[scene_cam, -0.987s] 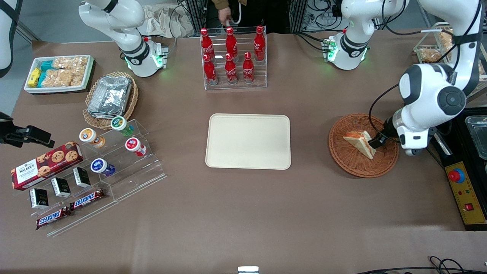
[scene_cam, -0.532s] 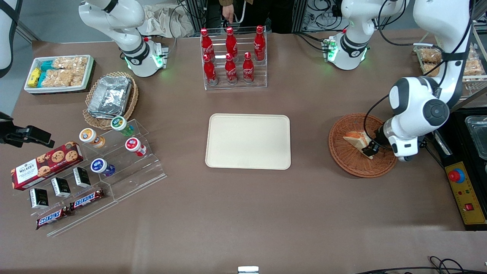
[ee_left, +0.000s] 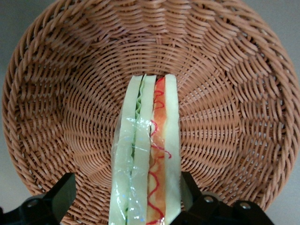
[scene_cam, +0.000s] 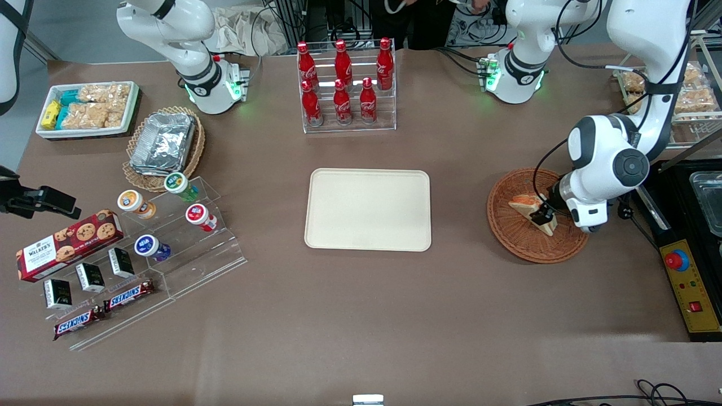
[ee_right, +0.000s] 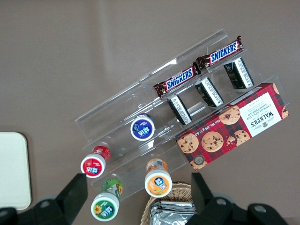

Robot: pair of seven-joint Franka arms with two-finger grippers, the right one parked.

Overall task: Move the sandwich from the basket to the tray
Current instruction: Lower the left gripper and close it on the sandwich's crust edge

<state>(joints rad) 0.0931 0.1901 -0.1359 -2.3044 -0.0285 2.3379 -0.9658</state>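
The sandwich, a white-bread wedge with orange-red and green filling under clear wrap, stands on edge in the reddish-brown wicker basket toward the working arm's end of the table. My left gripper is down in the basket, open, with its jaws either side of the sandwich. In the left wrist view the sandwich runs between the two fingers in the basket. One finger is against the bread and the other stands apart from it. The cream tray lies bare at the table's middle, beside the basket.
A rack of red cola bottles stands farther from the front camera than the tray. A black appliance with a red button on its yellow control panel lies beside the basket. Foil containers, snack bin and a clear snack stand sit toward the parked arm's end.
My left gripper has moved down into the basket and come onto the sandwich, so its jaws now straddle it. The sandwich has stayed in place.
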